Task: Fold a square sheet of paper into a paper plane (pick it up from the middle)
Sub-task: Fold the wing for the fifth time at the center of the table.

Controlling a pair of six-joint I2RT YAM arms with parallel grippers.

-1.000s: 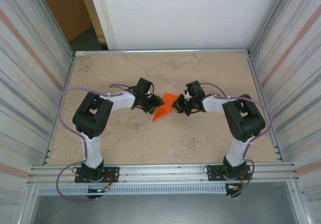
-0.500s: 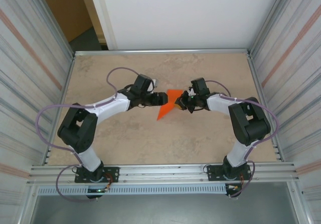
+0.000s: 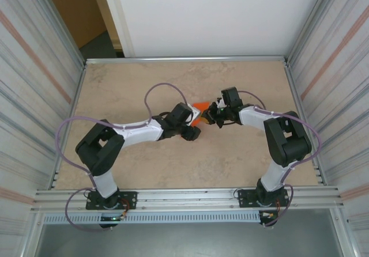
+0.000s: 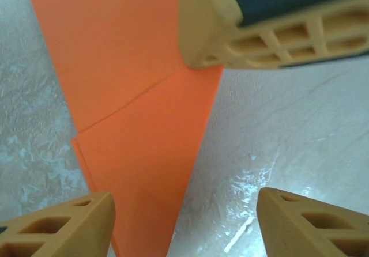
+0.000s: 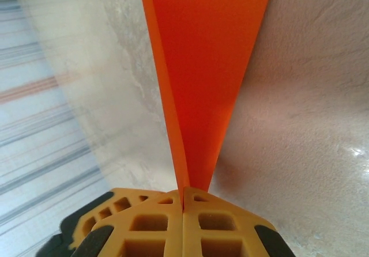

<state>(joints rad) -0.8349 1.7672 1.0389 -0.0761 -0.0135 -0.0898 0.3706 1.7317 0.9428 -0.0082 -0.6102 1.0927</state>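
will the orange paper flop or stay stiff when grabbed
Likely light and easily crumpled: the orange paper looks thin. Its folds probably stiffen it, since it stands out straight from the shut right gripper.

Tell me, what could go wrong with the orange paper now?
The right claw pinches the orange paper only at a thin edge, so it might slip out or tear. The left claw hangs open over the paper's fold; closing crookedly could crumple the crease.
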